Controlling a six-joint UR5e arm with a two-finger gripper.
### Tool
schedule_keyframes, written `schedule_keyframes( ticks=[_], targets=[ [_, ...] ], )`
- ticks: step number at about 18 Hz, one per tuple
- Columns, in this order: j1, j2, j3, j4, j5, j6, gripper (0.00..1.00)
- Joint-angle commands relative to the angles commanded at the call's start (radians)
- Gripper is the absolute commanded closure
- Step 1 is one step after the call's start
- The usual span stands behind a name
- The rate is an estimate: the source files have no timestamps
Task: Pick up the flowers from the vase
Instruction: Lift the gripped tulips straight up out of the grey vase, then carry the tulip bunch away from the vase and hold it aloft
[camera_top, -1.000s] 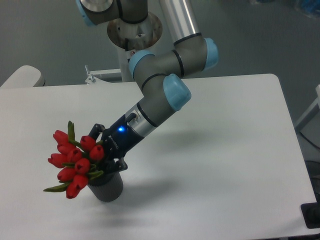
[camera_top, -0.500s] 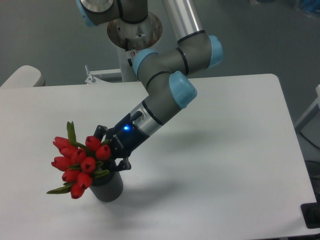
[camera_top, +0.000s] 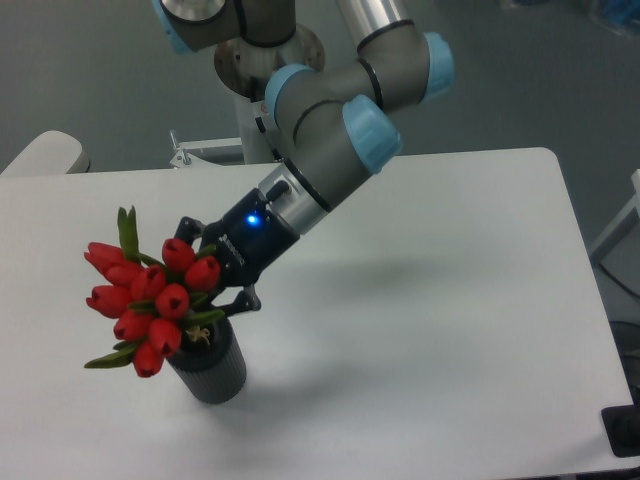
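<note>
The flowers (camera_top: 145, 295) are a bunch of red closed tulip buds with green leaves, leaning to the left above the vase. The vase (camera_top: 208, 365) is a small dark grey ribbed cylinder standing on the white table (camera_top: 430, 330). Its top hole now shows partly, with stem ends still inside. My gripper (camera_top: 212, 275) reaches down from the upper right and is shut on the bunch just behind the buds. The stems are mostly hidden by the buds and fingers.
The arm's base column (camera_top: 268, 60) stands behind the table's far edge. A pale rounded object (camera_top: 45, 155) sits off the table's far left corner. A dark object (camera_top: 625, 430) is at the right edge near the floor.
My gripper has risen with the flowers in it. The bunch has lifted partly out of the vase, whose top opening now shows. The vase has stayed in place.
</note>
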Motion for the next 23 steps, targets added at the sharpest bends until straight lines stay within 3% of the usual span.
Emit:
schedule_keyframes(
  ticks=[11,17,23],
  targets=[
    [0.026,0.029,0.127,-0.009,-0.034,-0.137,0.67],
    [0.063,0.072,0.129,-0.011,-0.037,-0.144,0.67],
    [0.117,0.052,0.149,-0.005,-0.026,-0.138,0.67]
  ],
)
